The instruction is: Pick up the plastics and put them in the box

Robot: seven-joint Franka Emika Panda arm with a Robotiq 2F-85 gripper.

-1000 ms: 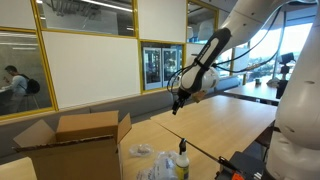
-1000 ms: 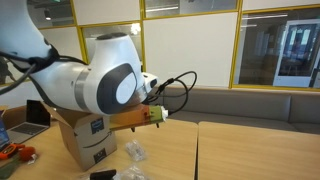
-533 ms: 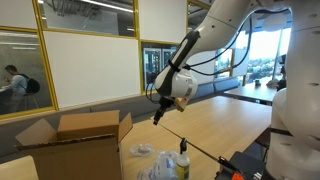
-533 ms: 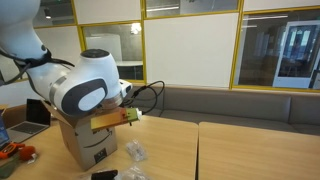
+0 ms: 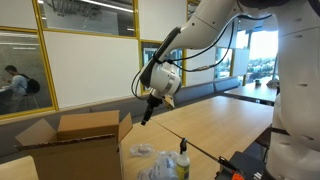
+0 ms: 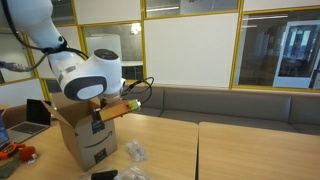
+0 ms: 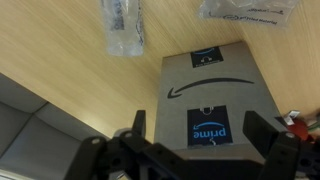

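1. We count 1 box [image 5: 75, 140], brown cardboard, visible in all 3 views.
2. We count 2 separate pieces of the plastics [image 7: 125, 25] in the wrist view.
3. We see 1 bottle [image 5: 182, 160] with a black cap in an exterior view.
4. We see 1 laptop [image 6: 33, 116] in an exterior view.
5. We count 1 gripper [image 7: 197, 122] with 2 fingers.
6. We see 1 person [image 5: 12, 80] behind glass.

The box [image 5: 78, 140] [image 6: 76, 140] shows in both exterior views; wrist view looks down onto it.
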